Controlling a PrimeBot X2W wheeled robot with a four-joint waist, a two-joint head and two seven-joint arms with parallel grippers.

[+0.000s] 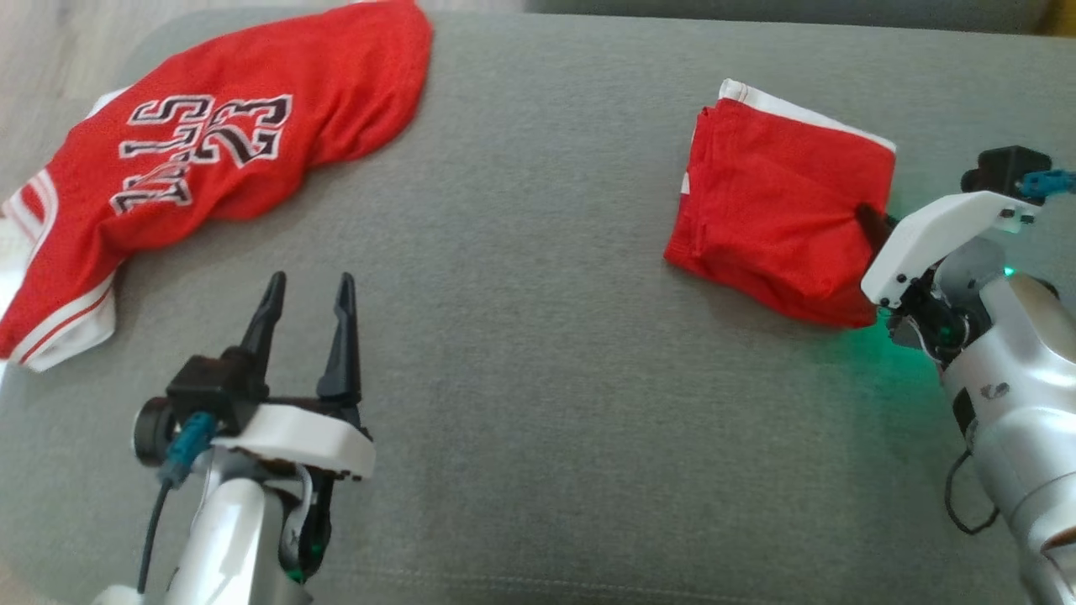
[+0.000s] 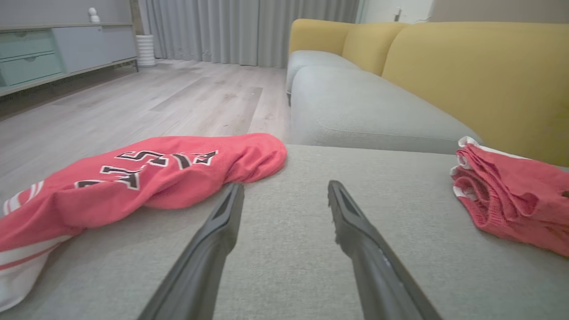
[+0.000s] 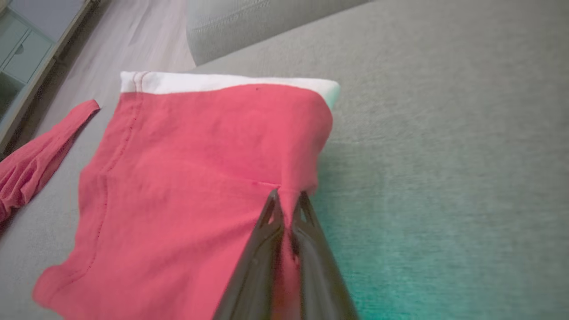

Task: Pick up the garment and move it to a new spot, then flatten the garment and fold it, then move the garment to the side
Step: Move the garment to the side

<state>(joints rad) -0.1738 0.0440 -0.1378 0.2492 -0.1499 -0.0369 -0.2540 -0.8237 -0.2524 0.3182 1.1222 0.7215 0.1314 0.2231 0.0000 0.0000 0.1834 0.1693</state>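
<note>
High head, low wrists; common garment (image 1: 782,210)

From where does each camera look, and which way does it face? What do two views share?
Head view: on the head, facing forward and down at the cushion; shows the open left gripper and the right gripper shut on the folded garment.
Left wrist view: on the left wrist, facing low across the cushion toward a yellow backrest; shows its spread fingers.
Right wrist view: on the right wrist, facing down at the folded garment; shows its closed fingers.
Shared: head and left wrist views show the numbered jersey.
</note>
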